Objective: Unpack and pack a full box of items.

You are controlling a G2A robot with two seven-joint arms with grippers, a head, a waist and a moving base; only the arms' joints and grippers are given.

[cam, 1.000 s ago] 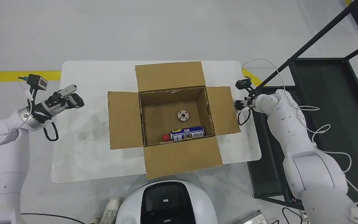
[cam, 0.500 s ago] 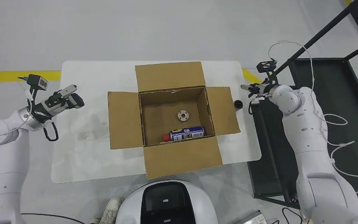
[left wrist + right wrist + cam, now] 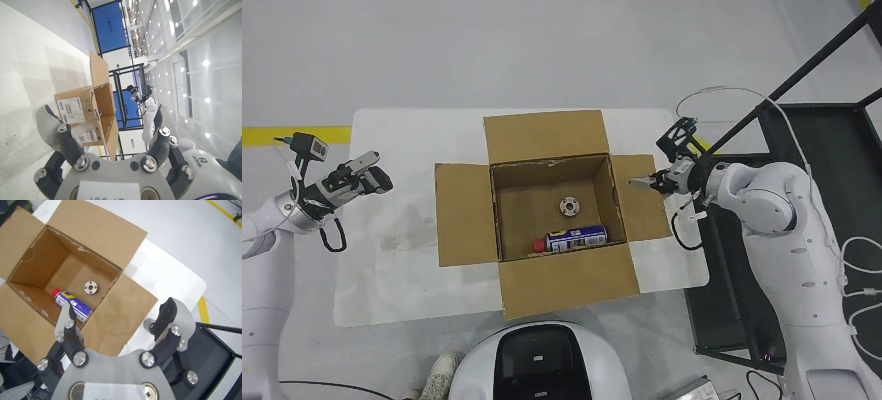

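Cardboard box (image 3: 547,135) open, spray can (image 3: 577,239) and flange (image 3: 569,206) inside, left fingers (image 3: 45,118) spread, right fingers (image 3: 171,311) spread

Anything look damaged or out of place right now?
The box rim is torn and ragged along its flap folds. Inside, the spray can lies on its side near the metal flange; nothing looks spilled.

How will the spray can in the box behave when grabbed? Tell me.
The spray can lies on its side on the box floor, so a nudge would likely roll it. Its smooth round body looks rigid but may slip between jaws.
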